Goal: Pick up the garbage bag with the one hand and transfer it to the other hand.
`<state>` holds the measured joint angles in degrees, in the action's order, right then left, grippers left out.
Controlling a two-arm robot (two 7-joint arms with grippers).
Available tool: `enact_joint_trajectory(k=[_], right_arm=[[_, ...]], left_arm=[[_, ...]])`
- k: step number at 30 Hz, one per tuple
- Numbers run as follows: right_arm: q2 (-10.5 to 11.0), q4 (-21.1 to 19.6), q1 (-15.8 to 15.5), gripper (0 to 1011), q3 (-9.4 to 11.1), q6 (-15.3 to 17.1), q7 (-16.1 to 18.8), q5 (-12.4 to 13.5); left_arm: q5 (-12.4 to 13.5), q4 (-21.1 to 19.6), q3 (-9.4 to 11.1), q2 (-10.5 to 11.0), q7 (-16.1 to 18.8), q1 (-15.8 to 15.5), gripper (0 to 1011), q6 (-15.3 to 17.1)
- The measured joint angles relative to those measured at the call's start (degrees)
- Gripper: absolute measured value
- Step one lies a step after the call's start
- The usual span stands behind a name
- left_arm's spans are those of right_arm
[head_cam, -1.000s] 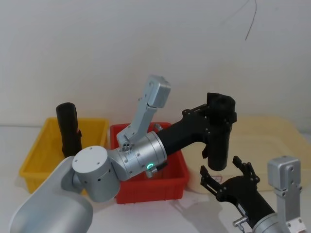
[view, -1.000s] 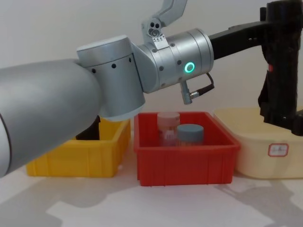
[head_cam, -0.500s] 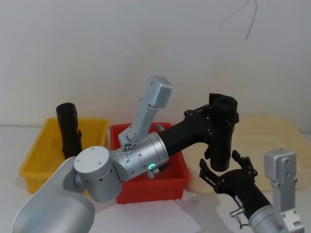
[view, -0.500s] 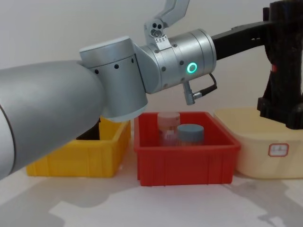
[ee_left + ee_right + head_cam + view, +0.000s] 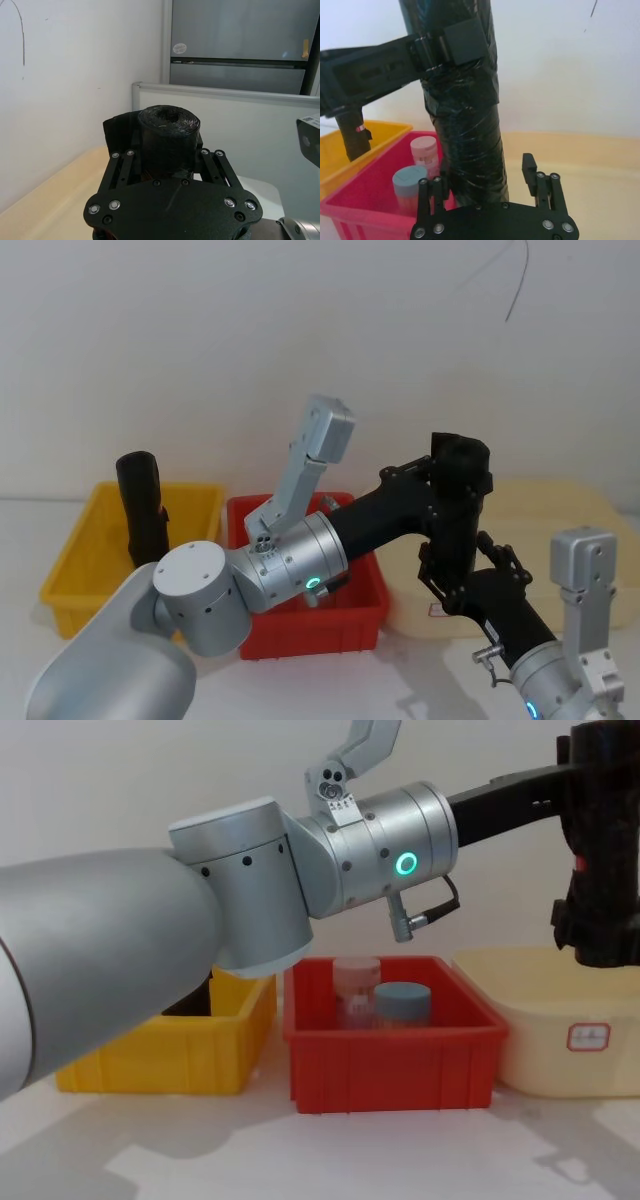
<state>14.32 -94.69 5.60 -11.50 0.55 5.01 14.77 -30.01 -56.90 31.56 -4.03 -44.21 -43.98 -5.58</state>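
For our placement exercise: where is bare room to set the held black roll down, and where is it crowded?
Free: table before the red bin; inside the beige tub. Crowded: pink jar, blue-lidded jar in red bin; another roll in yellow bin.

We can read no words or numbers anywhere. We see a small white label with a red border (image 5: 587,1037) on the front of the beige tub (image 5: 530,1055), its print too small to make out. A round pale sticker (image 5: 179,48) on the grey cabinet (image 5: 240,30) is likewise illegible.
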Motion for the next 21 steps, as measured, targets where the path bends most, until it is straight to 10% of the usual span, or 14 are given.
enact_joint_trajectory(k=[10,21], right_arm=[[-0.97,0.6,0.85,562,0.78,0.23,1.09,1.23],[-1.53,0.91,1.3,517,1.4,0.33,2.02,1.47]], left_arm=[[-0.06,0.04,0.0,-0.05,-0.03,-0.02,508,0.0],[-0.07,0.08,0.0,-0.05,-0.08,-0.02,630,0.01]])
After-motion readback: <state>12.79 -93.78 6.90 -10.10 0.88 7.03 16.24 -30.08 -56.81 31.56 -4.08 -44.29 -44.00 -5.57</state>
